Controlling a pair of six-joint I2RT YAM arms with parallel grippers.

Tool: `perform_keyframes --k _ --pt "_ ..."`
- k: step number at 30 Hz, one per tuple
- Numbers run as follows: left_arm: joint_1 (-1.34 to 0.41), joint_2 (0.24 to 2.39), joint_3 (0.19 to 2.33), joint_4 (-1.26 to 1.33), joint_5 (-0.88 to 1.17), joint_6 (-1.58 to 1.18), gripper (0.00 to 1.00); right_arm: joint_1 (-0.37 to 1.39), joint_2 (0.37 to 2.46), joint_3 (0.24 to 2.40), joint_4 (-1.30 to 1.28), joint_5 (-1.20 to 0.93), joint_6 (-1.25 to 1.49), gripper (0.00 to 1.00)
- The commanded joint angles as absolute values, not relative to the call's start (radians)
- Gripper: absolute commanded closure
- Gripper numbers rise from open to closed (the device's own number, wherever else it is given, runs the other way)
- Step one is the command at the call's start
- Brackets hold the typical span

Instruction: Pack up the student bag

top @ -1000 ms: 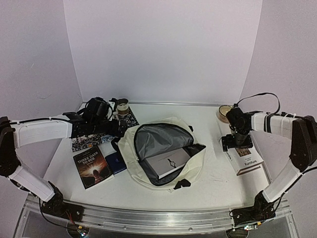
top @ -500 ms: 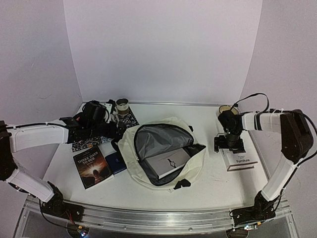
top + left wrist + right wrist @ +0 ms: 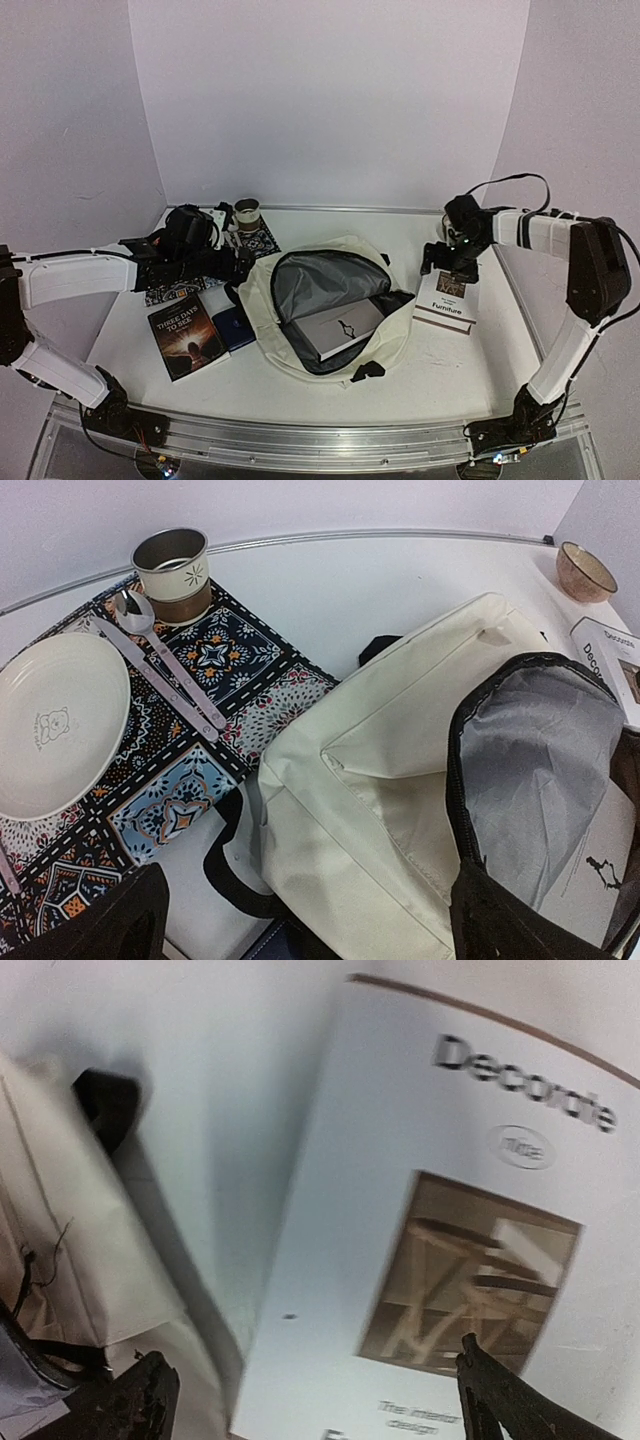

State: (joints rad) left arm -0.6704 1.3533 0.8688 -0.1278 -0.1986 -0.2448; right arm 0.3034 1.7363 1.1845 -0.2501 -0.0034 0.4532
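The student bag lies unzipped in the middle of the table, cream with grey lining, and a grey book lies in its mouth. My left gripper hovers open over the bag's left edge, its fingers wide apart with nothing between them. On the right, my right gripper is open and low over a white "Furniture" book. One fingertip is over the cover, and the other is beyond the book's left edge, near the bag's side.
Left of the bag lie a dark "Three Days to See" book and a small blue book. A patterned mat carries a white plate, cutlery and a tin cup. A brown bowl stands at the back right.
My right gripper has swung left toward the bag, and the white book has slid left and turned with it. The left arm has hardly moved.
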Motion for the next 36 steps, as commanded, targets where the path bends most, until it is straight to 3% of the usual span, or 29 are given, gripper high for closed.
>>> perform_keyframes --k 1,12,36 --pt "-0.666 1.327 0.865 -0.074 -0.172 -0.261 0.01 0.159 1.635 1.091 -0.259 -0.104 0.450 0.08" --pt "-0.665 1.299 0.894 -0.071 -0.112 -0.301 0.00 -0.084 1.613 0.907 -0.081 -0.218 0.524 0.29" --pt "-0.666 1.311 0.922 -0.070 -0.029 -0.359 0.01 -0.140 1.588 0.796 0.153 -0.499 0.542 0.96"
